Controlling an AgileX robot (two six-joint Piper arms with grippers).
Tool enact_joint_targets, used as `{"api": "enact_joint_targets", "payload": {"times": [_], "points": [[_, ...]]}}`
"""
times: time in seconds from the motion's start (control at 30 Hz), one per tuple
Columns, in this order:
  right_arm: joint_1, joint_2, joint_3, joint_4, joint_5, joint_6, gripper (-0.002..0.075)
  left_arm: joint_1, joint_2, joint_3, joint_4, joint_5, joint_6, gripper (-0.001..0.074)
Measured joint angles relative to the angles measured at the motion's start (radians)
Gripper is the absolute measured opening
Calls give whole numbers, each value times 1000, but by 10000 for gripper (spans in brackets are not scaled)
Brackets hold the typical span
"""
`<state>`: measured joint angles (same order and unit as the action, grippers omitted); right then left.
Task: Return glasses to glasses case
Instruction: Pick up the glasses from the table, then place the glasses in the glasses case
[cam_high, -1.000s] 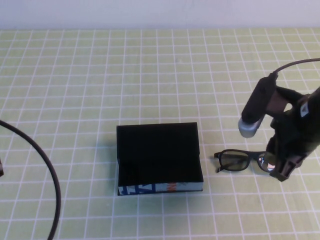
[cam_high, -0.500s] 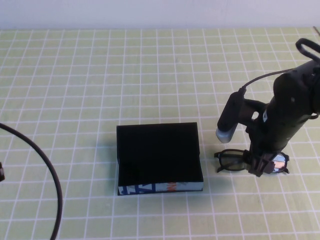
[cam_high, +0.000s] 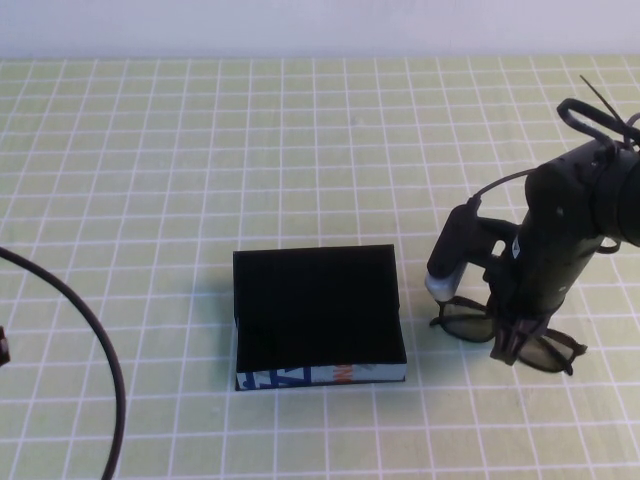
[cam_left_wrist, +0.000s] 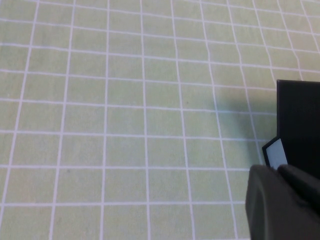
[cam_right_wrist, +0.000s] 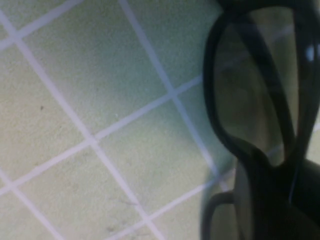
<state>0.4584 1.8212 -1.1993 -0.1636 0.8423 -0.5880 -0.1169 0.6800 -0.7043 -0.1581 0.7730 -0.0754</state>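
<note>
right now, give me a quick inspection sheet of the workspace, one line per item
surface: green mat with white grid, flat.
job's things: glasses lie on the mat to the right of the glasses case; case open, nothing seen inside.
clutter: nothing seen.
grippers: right gripper down over the middle of the glasses; left gripper at the table's left, seen only in its wrist view, near the case's corner.
cables: black cable curves across the mat at left; thin cable loops on the right arm.
surroundings: pale wall behind.
</note>
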Motion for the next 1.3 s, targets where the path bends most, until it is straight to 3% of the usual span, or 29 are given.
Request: {"api": "enact_joint_targets", "payload": {"times": [0.1,0.23,0.43,0.67,1.1,1.3], "points": [[0,-9,-7,7,24,0,39,0,0,0,0,0,0,-3],[0,-15,-22,-5,27,0,8,0,0,0,0,0,0,-3],[0,-48,-124,1,87,0,2,0,0,0,-2,11,0,-3],[11,-68,-298,177,231,-97,2,0,0,0,-7,27,0,-3],[248,-36,-446,300,227,-210,2,0,0,0,-17,27,0,-3],[294,56,-446,302,215,-246,2,0,0,0,-26,27,0,-3]]}}
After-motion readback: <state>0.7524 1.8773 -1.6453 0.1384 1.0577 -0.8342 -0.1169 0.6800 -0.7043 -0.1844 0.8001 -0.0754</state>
